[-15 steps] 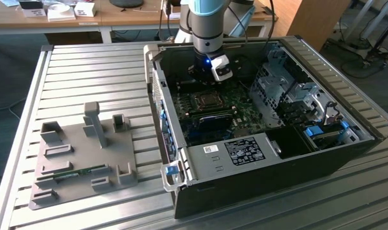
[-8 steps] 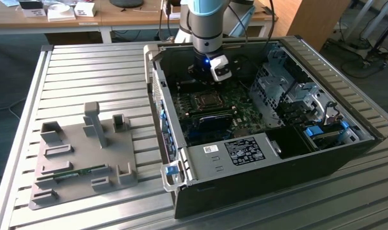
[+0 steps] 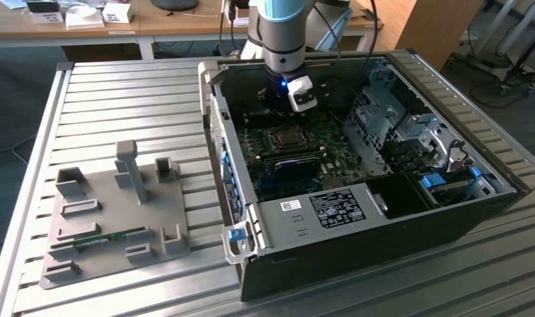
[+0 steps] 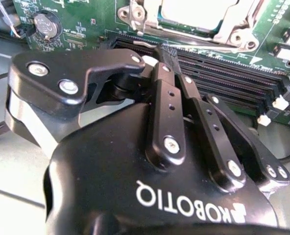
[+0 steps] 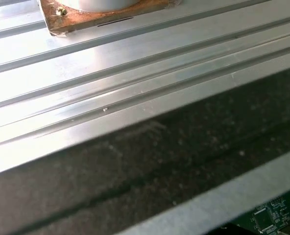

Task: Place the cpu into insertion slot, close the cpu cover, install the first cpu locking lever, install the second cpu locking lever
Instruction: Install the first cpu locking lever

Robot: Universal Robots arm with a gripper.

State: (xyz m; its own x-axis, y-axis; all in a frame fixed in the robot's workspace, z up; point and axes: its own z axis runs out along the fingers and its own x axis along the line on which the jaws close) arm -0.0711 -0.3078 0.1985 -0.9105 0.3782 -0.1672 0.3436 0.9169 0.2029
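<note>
In the exterior view, my gripper (image 3: 277, 105) hangs inside the open computer case (image 3: 356, 244), just above the motherboard (image 3: 294, 155) and a little behind the socket. The cpu (image 4: 199, 11) shows its silver-grey top in the socket. The silvery cpu cover (image 4: 239, 30) lies flat around it. In the second wrist view the black fingers (image 4: 165, 98) meet at their tips, so the gripper (image 4: 160, 53) is shut with nothing in it. It sits over the black memory slots (image 4: 228, 85), short of the socket. The locking levers can be made out.
A grey fixture plate (image 3: 117, 218) with a memory stick (image 3: 100, 239) lies on the slatted metal table (image 3: 127, 99) at the exterior view's left. Drive cages (image 3: 399, 125) fill the case's right side. A coin battery (image 4: 46, 25) sits on the board. The first wrist view has table slats (image 5: 135, 58).
</note>
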